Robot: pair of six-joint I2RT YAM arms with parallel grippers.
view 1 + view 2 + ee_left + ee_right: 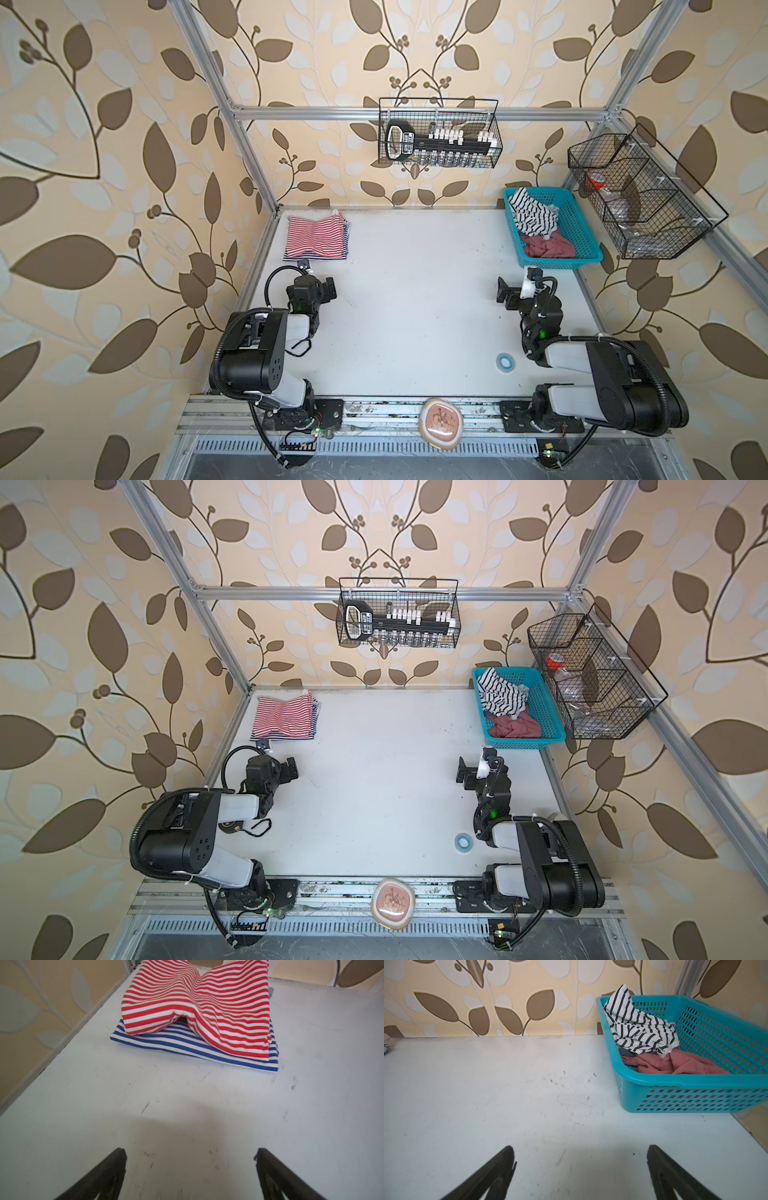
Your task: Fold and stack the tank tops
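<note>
White table (508,1095): basket (654,1081) w/ crumpled black-and-white striped top (643,1032) lies approx 1 o'clock from our right gripper (580,1153), the nearer arm; it & left gripper (190,1153) gape wide, empty

Showing soft matt cloth in the red-striped top (197,1007), glossy perforated plastic in the basket (654,1081), scuffed matt tabletop (187,1105).

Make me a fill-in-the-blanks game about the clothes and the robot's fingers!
1. The red-and-white striped top lies folded on another top whose stripes are white and ____.
2. The teal basket holds ____ crumpled tops.
3. The left arm's fingers and the right arm's fingers are both ____, holding nothing.
Missing words: blue, two, open.
</note>
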